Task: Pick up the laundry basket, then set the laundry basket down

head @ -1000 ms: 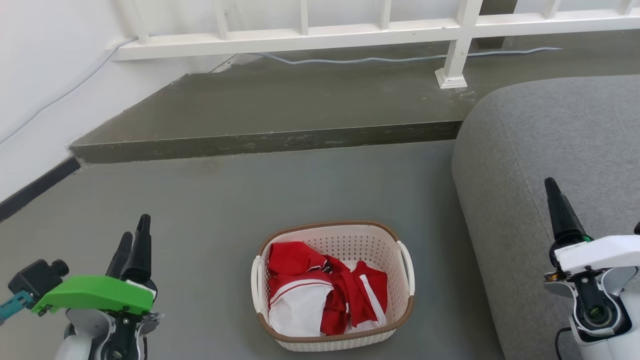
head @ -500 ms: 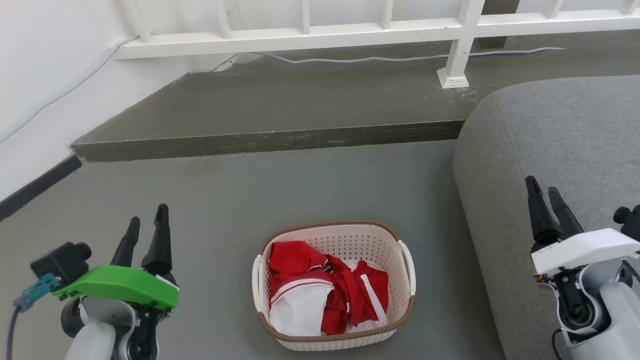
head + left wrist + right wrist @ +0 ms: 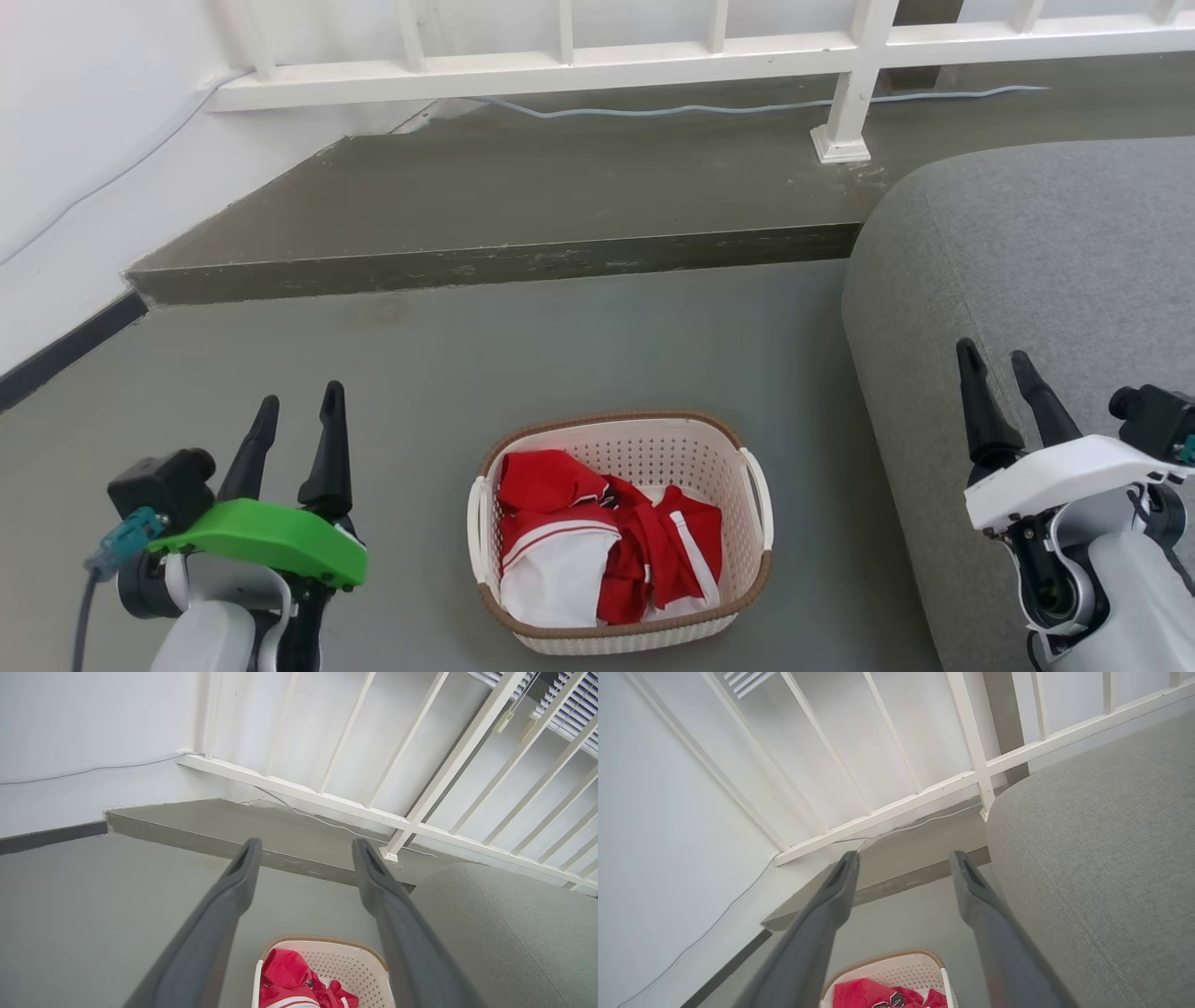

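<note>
Cream perforated, brown-rimmed laundry basket (image 3: 653, 457); red-and-white clothes (image 3: 644, 551)

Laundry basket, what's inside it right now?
The laundry basket holds crumpled red and white clothes. Its perforated far wall shows above them; the basket's bottom and anything beneath the fabric are covered.

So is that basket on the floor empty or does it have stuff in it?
Not empty: the laundry basket holds crumpled red and white clothes, piled below its rim.
</note>
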Controlling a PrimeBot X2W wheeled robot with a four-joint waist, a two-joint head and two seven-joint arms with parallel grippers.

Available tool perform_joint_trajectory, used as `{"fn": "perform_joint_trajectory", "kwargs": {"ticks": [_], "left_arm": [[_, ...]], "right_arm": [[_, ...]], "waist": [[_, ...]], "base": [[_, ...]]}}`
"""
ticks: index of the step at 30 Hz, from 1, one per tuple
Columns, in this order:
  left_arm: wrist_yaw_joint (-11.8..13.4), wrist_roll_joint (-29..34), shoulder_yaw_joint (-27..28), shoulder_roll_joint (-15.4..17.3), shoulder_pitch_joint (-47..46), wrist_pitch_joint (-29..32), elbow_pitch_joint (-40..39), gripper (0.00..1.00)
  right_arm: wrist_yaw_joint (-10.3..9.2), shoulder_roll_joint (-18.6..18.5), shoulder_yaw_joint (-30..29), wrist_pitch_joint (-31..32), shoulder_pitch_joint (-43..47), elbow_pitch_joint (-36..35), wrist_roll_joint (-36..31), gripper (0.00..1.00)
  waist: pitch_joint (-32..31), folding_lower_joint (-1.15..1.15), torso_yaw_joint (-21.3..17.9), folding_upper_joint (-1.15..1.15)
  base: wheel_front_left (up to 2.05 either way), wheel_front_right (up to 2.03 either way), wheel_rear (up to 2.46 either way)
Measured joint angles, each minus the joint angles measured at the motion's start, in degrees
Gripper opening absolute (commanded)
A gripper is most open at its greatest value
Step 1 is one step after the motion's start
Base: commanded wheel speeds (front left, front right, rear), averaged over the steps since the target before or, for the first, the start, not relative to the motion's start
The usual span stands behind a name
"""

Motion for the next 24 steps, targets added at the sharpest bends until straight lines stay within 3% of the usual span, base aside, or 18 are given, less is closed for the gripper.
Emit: {"fn": "perform_joint_trajectory", "kwargs": {"ticks": [24], "left_arm": [[2.5,17.1,-4.4,0.0,0.1,-4.8,1.5,1.00]], "right_arm": [[-1.34,-0.9,3.5,-4.8,0.0,2.6,-17.4,1.00]], "waist": [[0.1,0.00,-0.6,0.00]], "base": [[0.00,0.00,0.00]]}}
